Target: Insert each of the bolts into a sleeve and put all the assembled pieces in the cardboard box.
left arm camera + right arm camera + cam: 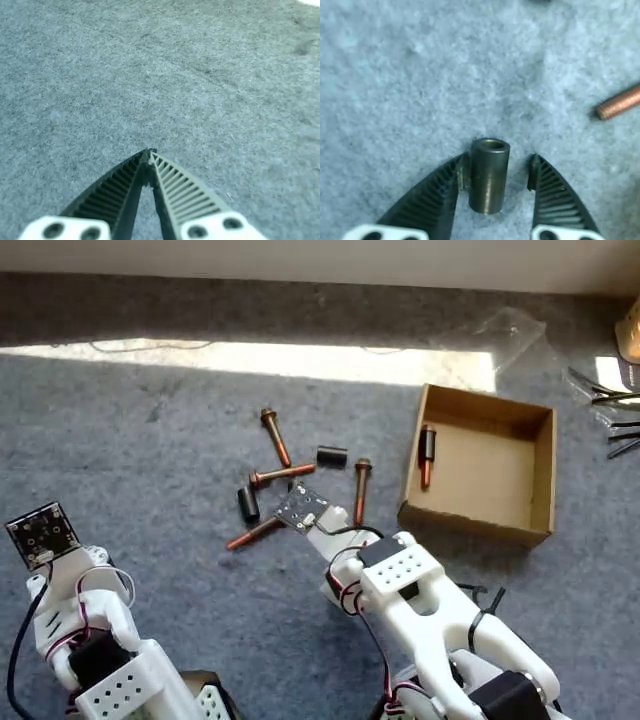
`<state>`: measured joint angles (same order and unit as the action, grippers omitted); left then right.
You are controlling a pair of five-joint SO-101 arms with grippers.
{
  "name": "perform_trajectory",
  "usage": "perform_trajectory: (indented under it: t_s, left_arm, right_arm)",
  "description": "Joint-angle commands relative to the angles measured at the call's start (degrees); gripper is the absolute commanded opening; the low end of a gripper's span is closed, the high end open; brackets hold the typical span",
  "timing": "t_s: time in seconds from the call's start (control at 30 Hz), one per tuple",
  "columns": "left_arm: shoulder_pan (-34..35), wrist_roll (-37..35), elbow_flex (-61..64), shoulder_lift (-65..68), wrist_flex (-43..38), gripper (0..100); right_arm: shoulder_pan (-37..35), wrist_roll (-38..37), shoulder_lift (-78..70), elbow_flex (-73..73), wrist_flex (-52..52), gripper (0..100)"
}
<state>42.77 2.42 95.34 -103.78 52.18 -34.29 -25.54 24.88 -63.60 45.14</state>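
- Between the spread fingers of the right gripper (498,161) a dark sleeve (490,175) rests on the grey carpet (395,75). One finger touches it and the other stands just apart.
- Centring before closing should keep the round sleeve from being nudged aside.
- A grip across its body, clear of the open end, would likely leave the bore free for a bolt (620,102) lying near.
- The left gripper (149,155) has its fingers pressed together, empty, over bare carpet.
- The cardboard box (470,518) already holds one assembled piece (427,455).
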Motion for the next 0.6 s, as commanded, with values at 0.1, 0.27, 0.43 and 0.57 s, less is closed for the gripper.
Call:
perform_trajectory:
  t_s: [0.1, 0.27, 0.43, 0.57]
  left_arm:
    - [-0.92, 0.35, -0.31, -0.92, -1.05, 2]
    - [-0.92, 0.35, -0.31, -0.92, -1.05, 2]
    - [-0.92, 0.35, -0.31, -0.92, -1.05, 2]
    - [-0.92, 0.35, -0.31, -0.92, -1.05, 2]
  right_arm:
    - [2.95, -0.7, 5.14, -0.22, 0.04, 17.7]
    - [2.77, -0.97, 12.35, -0.57, 0.13, 17.7]
    - [2.77, -1.05, 14.99, -2.15, 0.04, 17.7]
    - [2.24, -1.05, 14.9, -3.74, -0.04, 17.6]
